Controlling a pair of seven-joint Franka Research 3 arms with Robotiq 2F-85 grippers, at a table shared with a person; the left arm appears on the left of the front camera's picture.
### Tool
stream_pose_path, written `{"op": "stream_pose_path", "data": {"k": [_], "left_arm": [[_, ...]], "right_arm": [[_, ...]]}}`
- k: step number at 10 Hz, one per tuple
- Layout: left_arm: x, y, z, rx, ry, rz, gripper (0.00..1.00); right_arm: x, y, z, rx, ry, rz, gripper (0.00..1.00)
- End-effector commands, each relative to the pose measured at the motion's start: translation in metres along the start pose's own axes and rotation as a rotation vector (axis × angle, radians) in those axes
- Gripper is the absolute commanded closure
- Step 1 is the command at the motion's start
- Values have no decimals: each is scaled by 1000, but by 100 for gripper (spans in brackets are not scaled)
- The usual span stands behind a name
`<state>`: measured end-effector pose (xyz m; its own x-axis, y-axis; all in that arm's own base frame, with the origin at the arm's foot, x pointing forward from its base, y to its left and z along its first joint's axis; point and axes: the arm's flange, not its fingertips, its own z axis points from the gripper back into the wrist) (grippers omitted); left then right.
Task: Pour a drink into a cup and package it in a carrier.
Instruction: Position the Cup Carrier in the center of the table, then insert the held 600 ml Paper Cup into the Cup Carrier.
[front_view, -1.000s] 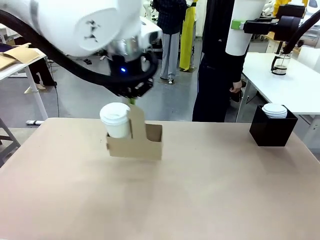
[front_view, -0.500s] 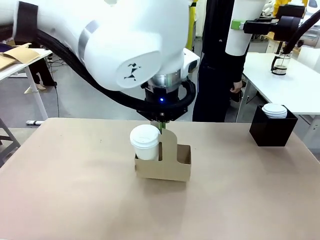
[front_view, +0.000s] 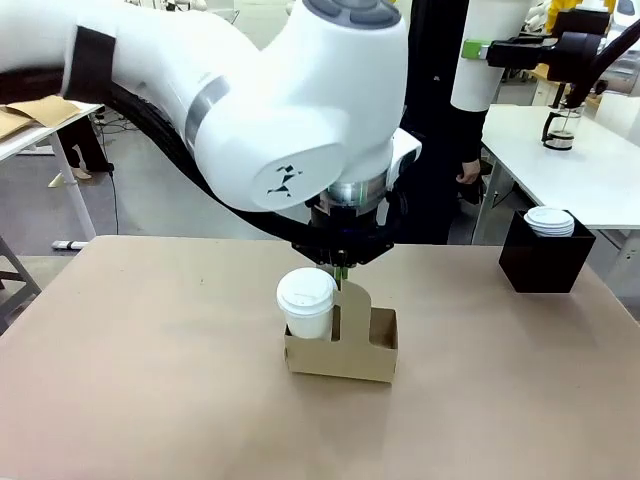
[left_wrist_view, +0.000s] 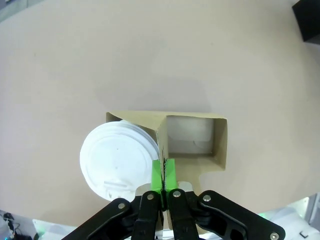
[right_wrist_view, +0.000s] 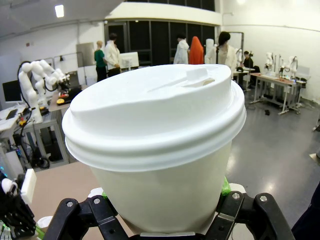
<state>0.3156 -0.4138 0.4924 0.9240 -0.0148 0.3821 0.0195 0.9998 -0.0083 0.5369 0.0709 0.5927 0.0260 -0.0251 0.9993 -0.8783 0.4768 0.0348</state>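
The brown cardboard carrier (front_view: 345, 358) hangs low over the tan table, near its middle. My left gripper (front_view: 341, 268) is shut on its upright centre handle panel; the green pads (left_wrist_view: 158, 172) clamp the panel's top edge. A white lidded cup (front_view: 306, 300) stands in the carrier's left hole, its lid (left_wrist_view: 117, 159) close beside my fingers, and the other hole (left_wrist_view: 191, 134) is empty. High at the right, my right gripper (front_view: 478, 50) is shut on a second white lidded cup (right_wrist_view: 160, 140). The drink is hidden under the lids.
A black square box (front_view: 545, 262) holding a stack of white lids (front_view: 549, 221) stands at the table's far right. A glass pitcher (front_view: 561, 127) sits on a white side table behind it. A person in dark clothes (front_view: 440, 150) stands at the far edge.
My left arm has carried the carrier with its cup from a little to the left toward the middle and nearer the camera. The right arm with its cup has stayed put.
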Motion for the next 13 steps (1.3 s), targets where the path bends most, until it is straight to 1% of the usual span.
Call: {"op": "stream_pose_path", "data": {"k": [1,2,3,10,11,12,13], "left_arm": [[-4,-6,-13,6,-16,26,98],[-2,-6,-15,6,-8,4,98],[0,-3,-2,-7,-1,2,98],[2,-4,0,-12,2,3,98],[4,8,0,-33,0,-46,39],[3,13,5,-48,7,-57,39],[5,20,15,-72,39,-126,0]], "right_arm": [[4,1,-1,1,-7,5,19],[4,1,-1,1,-7,5,19],[4,1,-1,1,-7,5,19],[4,1,-1,1,-7,5,19],[4,1,-1,1,-7,5,19],[0,0,0,0,0,0,19],[-9,-8,-2,103,-32,11,19]]}}
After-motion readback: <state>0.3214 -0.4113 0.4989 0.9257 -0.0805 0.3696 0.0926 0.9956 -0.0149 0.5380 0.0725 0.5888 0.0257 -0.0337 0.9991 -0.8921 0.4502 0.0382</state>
